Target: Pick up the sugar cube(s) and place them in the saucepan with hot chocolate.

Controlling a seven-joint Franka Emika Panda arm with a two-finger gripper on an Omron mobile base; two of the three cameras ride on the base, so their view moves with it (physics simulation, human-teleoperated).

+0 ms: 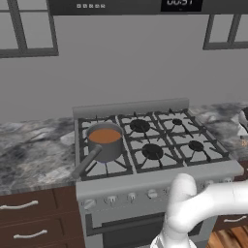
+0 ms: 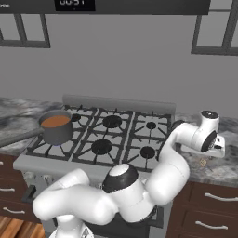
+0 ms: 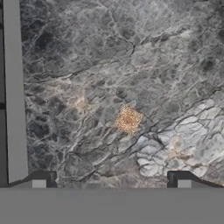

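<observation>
While the gripper hung over the marble counter, its jaws stood spread.
Sugar cube (tan, speckled) lay below; saucepan sat on the stove.

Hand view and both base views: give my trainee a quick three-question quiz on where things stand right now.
1. True or false: the saucepan sits on the stove's front-left burner, seen from the robot.
2. Where does the sugar cube lie? A) in the saucepan B) on the marble counter C) on a burner
3. Fill in: the gripper hangs above the counter with its jaws ____.

Key
1. True; its handle points toward the stove's front edge, and the pan holds orange-brown liquid.
2. B; it lies bare on the counter, ahead of the gripper's fingertips and between their lines.
3. Open; nothing is held between them.
</observation>
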